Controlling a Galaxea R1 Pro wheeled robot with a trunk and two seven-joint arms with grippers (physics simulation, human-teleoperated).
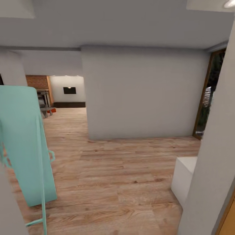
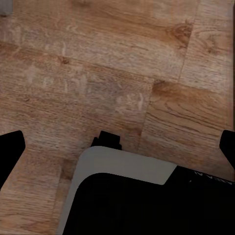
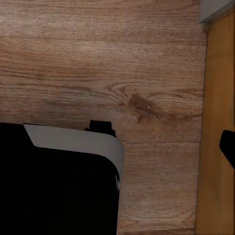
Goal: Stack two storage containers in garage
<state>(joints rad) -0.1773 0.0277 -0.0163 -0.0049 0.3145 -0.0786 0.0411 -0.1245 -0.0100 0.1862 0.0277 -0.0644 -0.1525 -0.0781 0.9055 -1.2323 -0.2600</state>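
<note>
Far off at the left, past a wall corner, part of the living room (image 1: 67,98) shows with its brick fireplace (image 1: 38,83). A small orange-red patch (image 1: 53,110) lies on the floor there beside a grey table; it is too small to tell if it is a storage container. In the left wrist view my left gripper (image 2: 117,149) hangs open over wood planks, with a black fingertip (image 2: 10,156) at each side. My right gripper (image 3: 120,147) also looks open; one fingertip (image 3: 228,147) shows, the other is lost against my dark base. Neither holds anything.
I stand in a hallway with light wood-plank flooring (image 1: 114,169). A grey wall block (image 1: 143,94) fills the middle ahead. A teal board-like object (image 1: 26,143) leans close at my left. A white box (image 1: 184,176) and an orange-wood door edge (image 1: 228,215) are at my right.
</note>
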